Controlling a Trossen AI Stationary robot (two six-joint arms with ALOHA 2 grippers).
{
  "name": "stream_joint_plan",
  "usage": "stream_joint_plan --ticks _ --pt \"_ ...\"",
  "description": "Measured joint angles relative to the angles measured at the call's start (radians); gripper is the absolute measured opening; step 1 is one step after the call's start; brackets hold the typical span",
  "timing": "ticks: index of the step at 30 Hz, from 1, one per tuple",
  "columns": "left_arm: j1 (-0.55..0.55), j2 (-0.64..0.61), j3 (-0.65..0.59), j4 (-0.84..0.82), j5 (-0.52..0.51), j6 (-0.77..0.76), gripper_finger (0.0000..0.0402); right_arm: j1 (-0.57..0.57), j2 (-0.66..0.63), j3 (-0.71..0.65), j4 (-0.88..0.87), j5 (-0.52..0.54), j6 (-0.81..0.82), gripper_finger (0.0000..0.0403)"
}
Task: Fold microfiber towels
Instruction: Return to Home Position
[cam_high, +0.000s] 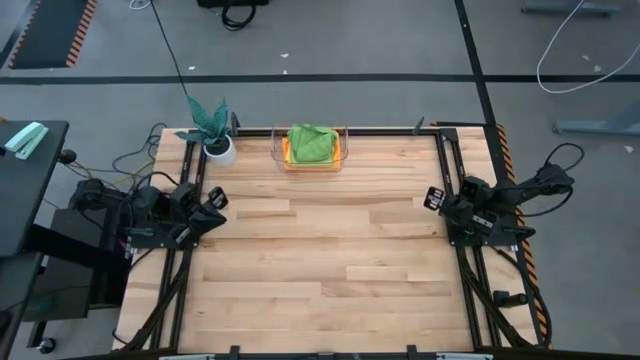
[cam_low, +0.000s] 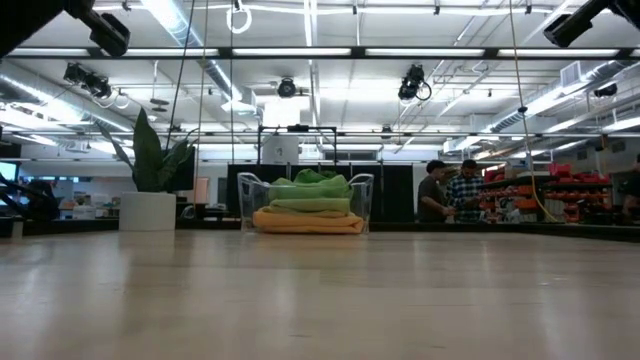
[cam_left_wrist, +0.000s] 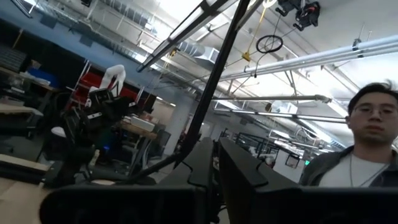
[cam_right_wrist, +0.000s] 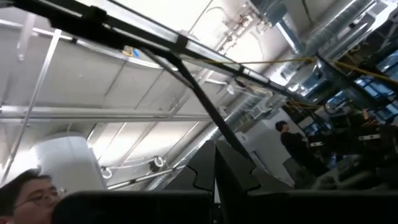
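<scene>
Both arms sit tucked at the desk's side edges: L pincer (cam_high: 214, 199) at the left edge, R pincer (cam_high: 434, 198) at the right, each aimed inward over the light wooden desk (cam_high: 330, 260). Both wrist cams tilt upward. The L arm's dark fingers (cam_left_wrist: 249, 186) and the R arm's (cam_right_wrist: 236, 180) show pressed together w/ only a thin seam between, so both pincers are closed and gripping nothing.

Your task items: the folded plush microfiber towels (cam_low: 308, 205) lie stacked inside the clear plastic bin (cam_high: 277, 150) at the far edge, approx centre. Mid-green towel (cam_high: 312, 143) is on top, a paler green/yellow layer is under it, and the orange towel (cam_low: 308, 223) is at the bottom. No towel shows outside the bin.

Key relation: the bin lies toward the far edge, between the two pincers. It's well apart from both and a touch nearer the L one. Its long axis runs side to side along that far edge. The teal-leaved plant in a white pot (cam_high: 213, 130) stands near the bin on the L arm's side, so any L reach to the bin would pass close by it.

My read: folding looks done and the arms are at or v. near home. Nothing's left to grasp. You only need to confirm both arms rest off the desk's middle.
</scene>
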Motion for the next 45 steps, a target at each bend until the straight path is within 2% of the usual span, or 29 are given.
stream_joint_plan --ticks 5,11,15,19,22,27,32,37,41,45 --pt "0.001 -0.003 -0.029 0.017 0.0 0.05 0.0025 -0.033 0.002 0.0 0.001 0.007 -0.014 0.0016" --pt "0.041 -0.073 -0.03 0.002 0.039 0.089 0.0027 -0.11 0.002 0.0 -0.012 -0.062 -0.024 0.0016" --pt "0.092 -0.14 -0.03 -0.106 0.053 0.074 0.0034 -0.181 0.002 0.0 -0.057 -0.113 -0.018 0.0016" --pt "0.142 -0.135 -0.03 -0.183 0.054 0.037 0.0035 -0.248 0.002 0.0 -0.087 -0.177 -0.032 0.0016" --pt "0.179 -0.136 -0.029 -0.278 0.053 -0.004 0.0031 -0.295 0.002 0.0 -0.135 -0.222 -0.102 0.0016" --pt "0.232 -0.135 -0.029 -0.411 0.049 -0.001 0.0024 -0.364 0.002 0.0 -0.299 -0.225 -0.221 0.0016" --pt "0.267 -0.135 -0.029 -0.51 -0.01 0.0 0.0027 -0.441 0.002 0.0 -0.442 -0.222 -0.308 0.0016" --pt "0.297 -0.135 -0.029 -0.59 -0.093 0.008 0.0035 -0.537 0.002 0.0 -0.522 -0.221 -0.382 0.0016" --pt "0.31 -0.135 -0.027 -0.619 -0.097 0.014 0.0035 -0.607 0.002 0.0 -0.581 -0.221 -0.47 0.0016" --pt "0.31 -0.13 -0.027 -0.62 -0.097 0.098 0.0028 -0.661 0.002 0.0 -0.646 -0.221 -0.547 0.0016"
